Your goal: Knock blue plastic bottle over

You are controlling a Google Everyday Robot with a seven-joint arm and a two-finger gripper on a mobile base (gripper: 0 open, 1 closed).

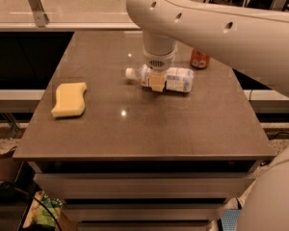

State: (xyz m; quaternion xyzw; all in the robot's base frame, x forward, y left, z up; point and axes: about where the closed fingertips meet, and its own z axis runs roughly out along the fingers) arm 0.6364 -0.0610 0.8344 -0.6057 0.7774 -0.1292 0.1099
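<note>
The blue plastic bottle (176, 79) lies on its side on the dark table (135, 129), its white cap pointing left and its white label facing up. My gripper (156, 81) hangs from the big white arm directly over the bottle's middle, its tan fingertip in front of the bottle.
An orange-red soda can (199, 59) stands upright behind the bottle at the back right. A yellow sponge (69, 99) lies on the left side of the table. A glass barrier runs along the far edge. The white arm covers the upper right of the view.
</note>
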